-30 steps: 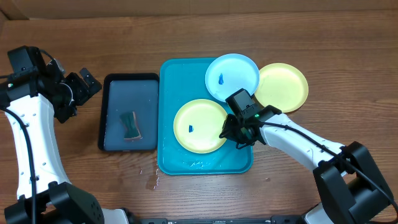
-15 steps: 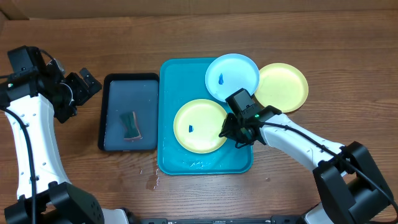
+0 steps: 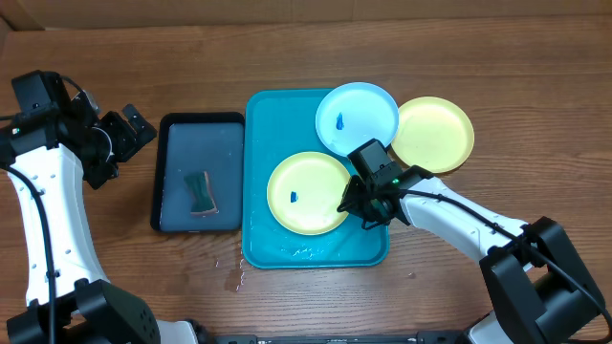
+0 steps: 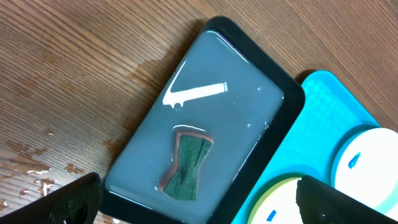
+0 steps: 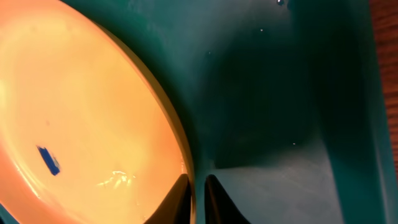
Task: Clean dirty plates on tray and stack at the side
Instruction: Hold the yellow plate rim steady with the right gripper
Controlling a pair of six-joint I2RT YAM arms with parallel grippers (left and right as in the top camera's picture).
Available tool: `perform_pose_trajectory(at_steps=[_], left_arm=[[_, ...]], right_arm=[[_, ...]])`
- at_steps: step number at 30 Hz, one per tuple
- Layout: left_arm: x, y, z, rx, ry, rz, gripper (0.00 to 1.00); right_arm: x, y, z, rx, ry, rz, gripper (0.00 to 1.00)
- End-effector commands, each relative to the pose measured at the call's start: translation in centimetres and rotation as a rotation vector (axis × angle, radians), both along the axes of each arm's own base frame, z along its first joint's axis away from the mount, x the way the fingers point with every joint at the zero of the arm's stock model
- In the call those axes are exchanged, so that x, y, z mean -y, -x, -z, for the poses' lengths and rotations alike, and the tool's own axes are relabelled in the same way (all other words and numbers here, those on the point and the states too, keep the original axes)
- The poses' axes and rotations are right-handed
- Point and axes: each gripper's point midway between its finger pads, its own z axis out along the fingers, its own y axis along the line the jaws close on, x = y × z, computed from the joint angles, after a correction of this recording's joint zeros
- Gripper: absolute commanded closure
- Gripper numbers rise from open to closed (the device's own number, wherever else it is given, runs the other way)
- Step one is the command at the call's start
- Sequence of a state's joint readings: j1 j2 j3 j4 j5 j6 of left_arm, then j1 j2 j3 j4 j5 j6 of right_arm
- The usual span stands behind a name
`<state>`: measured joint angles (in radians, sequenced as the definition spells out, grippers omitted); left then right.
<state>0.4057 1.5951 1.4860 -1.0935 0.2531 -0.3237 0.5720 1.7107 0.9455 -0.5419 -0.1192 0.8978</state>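
Some water (image 3: 232,275) is puddled on the wooden table (image 3: 430,287) by the turquoise tray (image 3: 258,244). Right gripper (image 5: 196,193) pinches the near yellow plate (image 3: 301,196) sitting on it; blue plate (image 3: 359,115) overhangs the back corner, second yellow plate (image 3: 440,134) on wood. Left gripper (image 3: 132,132) gapes beside the black tray (image 3: 167,191).

A black tray (image 4: 287,94) lies straight ahead of the fingers (image 4: 68,200) of the left gripper (image 4: 199,206), between the two tips. It holds shallow water (image 4: 230,115). A green sponge (image 4: 186,163) with a brownish edge lies flat in it, nearest the tips. Droplets (image 4: 25,163) wet the wooden table (image 4: 74,56) near the tray.
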Motion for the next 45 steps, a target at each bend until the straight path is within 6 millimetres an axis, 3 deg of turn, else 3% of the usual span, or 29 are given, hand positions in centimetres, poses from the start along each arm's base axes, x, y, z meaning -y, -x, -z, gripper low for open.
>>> perform_pose_trajectory(at_steps=[1,9,14,35,40,42,43,45], left_arm=[[-0.1,-0.2,-0.7,0.016,-0.003,-0.013,0.0],[-0.1,-0.2,-0.7,0.016,-0.003,-0.013,0.0],[-0.1,-0.2,-0.7,0.016,-0.003,-0.013,0.0],[-0.1,-0.3,-0.7,0.02,0.001,-0.015,0.0],[1.6,0.7,-0.5,-0.014,0.078,0.014,0.0],[2.2,1.3,0.0,-0.047,0.075,0.042,0.42],[2.7,1.5,0.3,-0.06,0.076,0.061,0.52],[3.6,1.9,1.3,-0.092,0.065,0.103,0.6]], right_arm=[[0.1,-0.1,0.3,0.006,0.005,0.019,0.96],[-0.2,-1.2,-0.1,0.054,-0.006,0.028,0.96],[-0.2,-1.3,-0.1,0.057,-0.005,0.025,0.82],[0.2,-1.4,0.0,0.064,0.013,0.032,0.84],[0.1,-1.4,0.0,0.067,0.012,0.032,0.84],[0.1,-1.5,-0.1,0.07,0.011,0.032,0.84],[0.1,-1.5,-0.1,0.072,0.009,0.032,0.83],[0.0,-1.7,-0.1,0.076,0.007,0.033,0.84]])
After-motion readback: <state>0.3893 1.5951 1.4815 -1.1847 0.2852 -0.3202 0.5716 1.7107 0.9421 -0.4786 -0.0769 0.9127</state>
